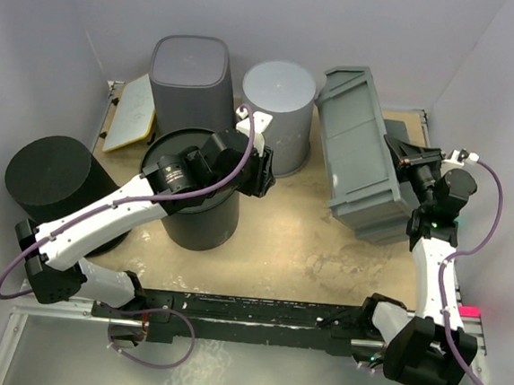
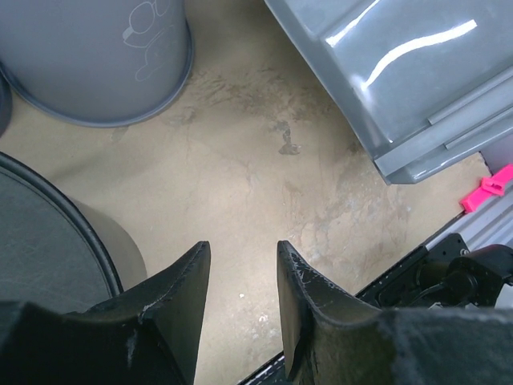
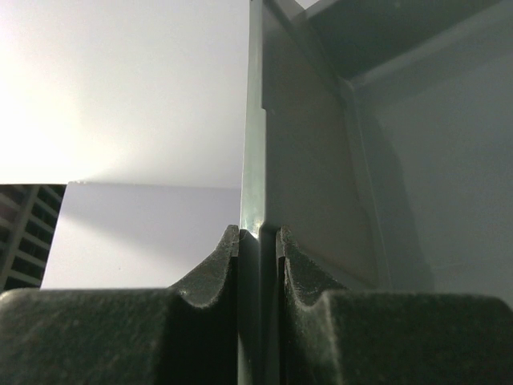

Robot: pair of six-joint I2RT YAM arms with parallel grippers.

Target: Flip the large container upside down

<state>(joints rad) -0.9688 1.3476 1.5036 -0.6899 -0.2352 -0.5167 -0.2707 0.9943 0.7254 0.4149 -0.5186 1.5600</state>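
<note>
The large container (image 1: 364,157) is a grey rectangular bin, tipped up on its long side at the table's right, its open face turned right. My right gripper (image 1: 404,162) is shut on its upper rim; the right wrist view shows the thin rim wall (image 3: 255,160) standing between the fingertips of the right gripper (image 3: 258,241). My left gripper (image 1: 263,171) is open above bare table, to the left of the bin. In the left wrist view the left gripper (image 2: 243,257) has nothing between its fingers, and the container's side (image 2: 401,72) fills the upper right.
A dark round bin (image 1: 203,215) sits under the left arm, with a light grey round bin (image 1: 279,100) and a dark grey square bin (image 1: 191,71) behind it. A black cylinder (image 1: 47,179) stands far left, beside a yellowish board (image 1: 131,114). A pink tag (image 1: 468,312) lies near the right base.
</note>
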